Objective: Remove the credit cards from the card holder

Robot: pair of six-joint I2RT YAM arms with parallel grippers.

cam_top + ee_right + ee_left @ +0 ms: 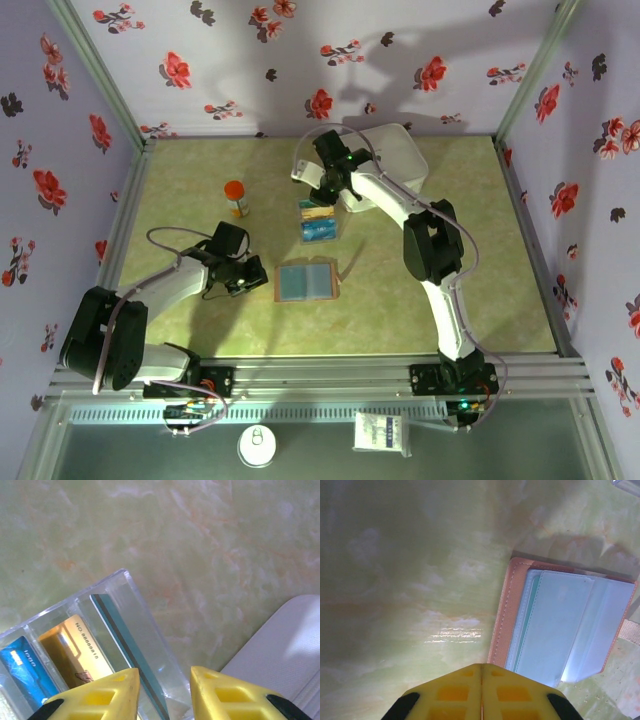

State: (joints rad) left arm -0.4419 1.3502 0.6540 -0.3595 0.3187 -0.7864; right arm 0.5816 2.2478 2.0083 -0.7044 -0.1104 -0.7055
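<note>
The card holder (303,282) lies open on the green table, tan leather rim around blue-grey pockets (560,625). My left gripper (250,280) is shut, its yellow tips (481,667) at the holder's left edge. Whether they touch it I cannot tell. My right gripper (322,198) hovers over a clear plastic tray (322,240) further back. Its jaws (164,677) stand apart. In the tray's compartments are the credit cards: a teal one with a black stripe (120,640) leaning on edge beside my left finger, a yellow one (75,647) and a blue one (22,667).
A white rounded case (385,160) sits just behind and right of the tray, its corner (280,645) close to my right finger. An orange-capped bottle (236,198) stands left of the tray. Floral walls close in the table on three sides.
</note>
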